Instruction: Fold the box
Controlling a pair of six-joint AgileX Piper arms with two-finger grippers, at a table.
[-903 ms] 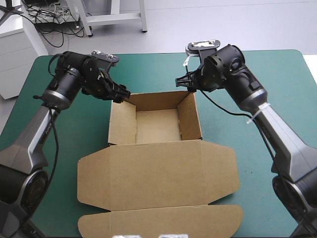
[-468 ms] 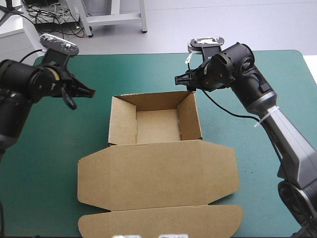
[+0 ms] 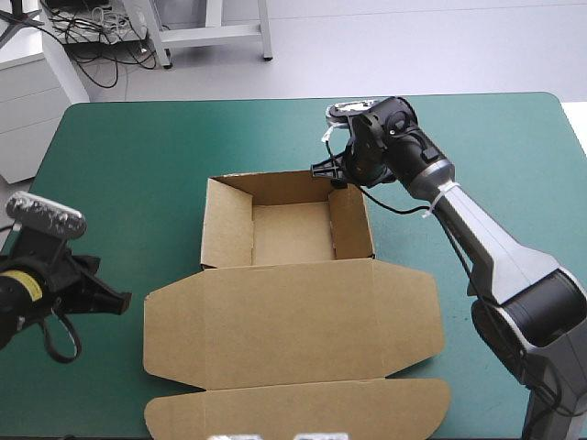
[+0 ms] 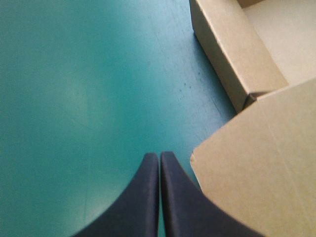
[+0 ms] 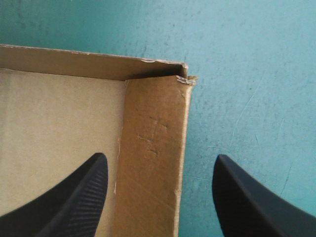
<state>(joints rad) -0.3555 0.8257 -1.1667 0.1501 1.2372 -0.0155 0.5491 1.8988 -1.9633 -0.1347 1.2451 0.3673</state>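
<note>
Box [image 3: 292, 302] corner just ahead of parted right fingers [image 5: 79, 197]; joined left fingers [image 4: 148, 197] beside lid [image 4: 261, 173].

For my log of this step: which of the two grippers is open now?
The right gripper, open over the far right corner of the box; the left gripper is shut, above the table cover beside the lid.

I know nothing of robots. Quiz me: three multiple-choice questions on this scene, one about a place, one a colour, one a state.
1. Where is the left end effector? A over the cover, beside the box; B inside the box; C against the other arm.
2. The cover's colour? A red; B white; C teal-green.
3. The right end effector is: A shut; B open, astride a box wall; C holding a cloth.
Answers: A, cover beneath, board alongside; C, plain in every view; B, fingers stand either side of the wall.
</note>
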